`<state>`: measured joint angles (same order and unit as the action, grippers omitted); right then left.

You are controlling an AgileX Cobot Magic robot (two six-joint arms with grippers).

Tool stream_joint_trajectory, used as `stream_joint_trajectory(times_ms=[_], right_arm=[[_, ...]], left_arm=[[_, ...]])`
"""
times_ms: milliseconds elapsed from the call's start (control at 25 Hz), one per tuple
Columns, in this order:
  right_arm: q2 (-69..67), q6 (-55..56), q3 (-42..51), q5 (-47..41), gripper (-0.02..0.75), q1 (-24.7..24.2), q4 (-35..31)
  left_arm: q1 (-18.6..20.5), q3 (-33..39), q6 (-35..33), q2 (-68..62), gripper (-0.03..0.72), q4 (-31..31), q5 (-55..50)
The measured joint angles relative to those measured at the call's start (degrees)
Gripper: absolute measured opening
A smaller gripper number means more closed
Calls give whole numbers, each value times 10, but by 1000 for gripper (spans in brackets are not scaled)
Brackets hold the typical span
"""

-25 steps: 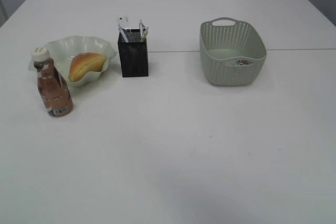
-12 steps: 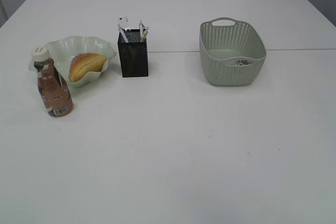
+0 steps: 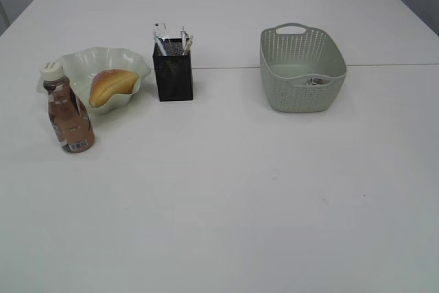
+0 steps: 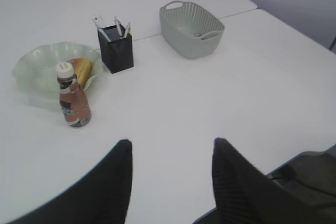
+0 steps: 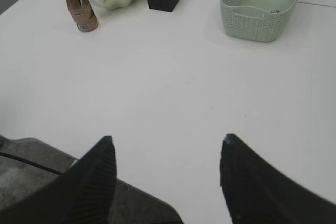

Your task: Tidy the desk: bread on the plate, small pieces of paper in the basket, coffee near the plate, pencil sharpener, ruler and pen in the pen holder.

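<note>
Left gripper (image 4: 170,182): we see both dark fingers (image 4: 113,182) spread apart, nothing between them, hanging over bare table (image 3: 226,197) near its front edge. Right gripper (image 5: 165,182): fingers (image 5: 247,182) also parted wide, holding nothing, likewise above the near edge of the table. In the exterior view we see neither arm.

Moving outward, a broad stretch of white tabletop lies bare between the grippers and the objects, which all sit in a row across the far half.

Bread (image 3: 112,86) lies in the wavy pale-green plate (image 3: 82,63) at far left, long axis running left-right with a slight tilt, right end higher. Coffee bottle (image 3: 66,118) stands upright, cap on top, just in front of the plate's left side; touching or a hair apart, we cannot tell.

Black mesh pen holder (image 3: 173,73) stands upright just right of the plate, a small gap between them. The pen and ruler (image 3: 162,38) stick out the top, leaning slightly, pointing up and away. We cannot pick out the sharpener.

Green basket (image 3: 302,94) sits well to the right of the holder, long axis running near to far, handles on the short ends. Small paper pieces (image 3: 314,81) lie inside near its front wall.

Open table on all sides of the basket, and wide room between it and the holder
</note>
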<state>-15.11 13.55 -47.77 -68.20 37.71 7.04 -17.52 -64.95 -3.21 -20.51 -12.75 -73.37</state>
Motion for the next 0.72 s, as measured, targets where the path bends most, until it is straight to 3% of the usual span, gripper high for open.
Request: stream_joint_trajectory(times_ms=[320, 720], right_arm=[[159, -35, 119, 12, 460, 0, -1], [161, -105, 180, 36, 459, -1, -18]], left_arm=[[0, 157, -56, 188, 368, 11, 19], [0, 276, -87, 198, 368, 20, 50]])
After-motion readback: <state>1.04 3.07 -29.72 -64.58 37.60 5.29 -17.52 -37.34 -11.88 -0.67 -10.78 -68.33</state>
